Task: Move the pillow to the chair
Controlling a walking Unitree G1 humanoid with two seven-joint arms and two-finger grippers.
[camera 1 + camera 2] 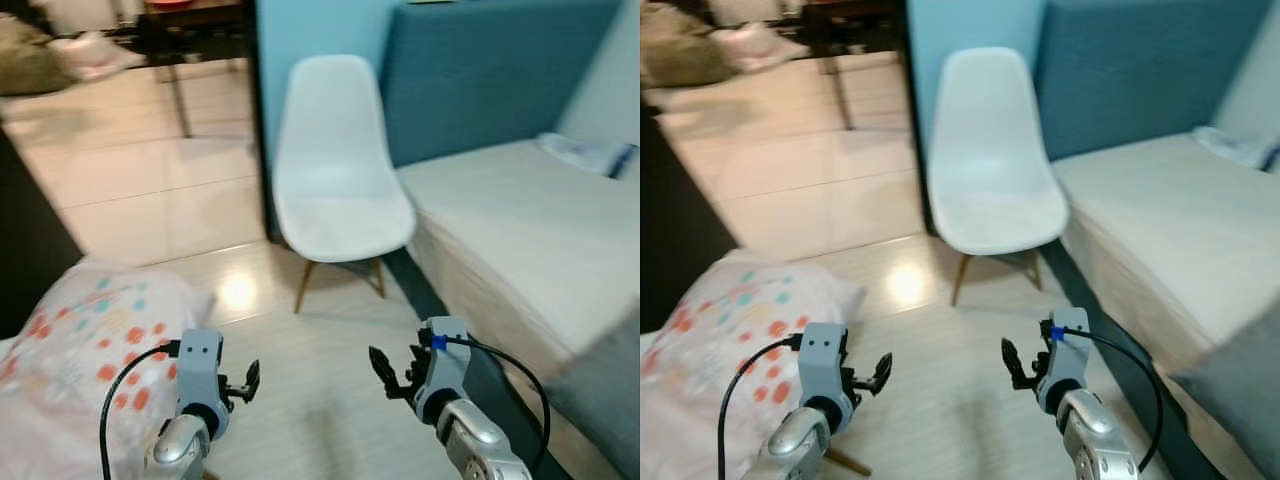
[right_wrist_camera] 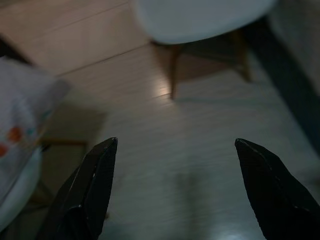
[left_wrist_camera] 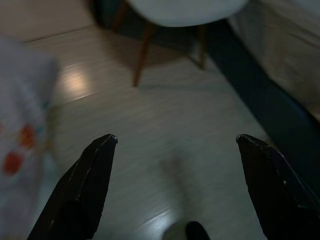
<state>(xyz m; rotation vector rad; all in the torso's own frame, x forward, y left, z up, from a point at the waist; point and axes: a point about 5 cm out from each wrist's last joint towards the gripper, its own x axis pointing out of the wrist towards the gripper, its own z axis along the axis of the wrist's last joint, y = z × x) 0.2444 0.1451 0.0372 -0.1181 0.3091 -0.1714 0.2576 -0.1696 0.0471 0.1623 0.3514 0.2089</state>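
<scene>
One pillow (image 1: 95, 345), white with red and teal dots, lies low at the robot's left on what seems a second white seat, so both tools hang free over bare floor (image 1: 330, 400) with nothing held. The left tool (image 3: 172, 150) and right tool (image 2: 175, 150) both gape wide, probably ready for a two-sided grab, and one empty white chair (image 1: 335, 170) waits ahead beside one bed (image 1: 520, 230)

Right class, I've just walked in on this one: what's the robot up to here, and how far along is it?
The robot stands on the pale floor facing an empty white chair beside a bed. The spotted pillow lies to its left, on what looks like another white chair. The left gripper and right gripper are both held out in front, open and holding nothing. The pillow has not yet been picked up.
</scene>
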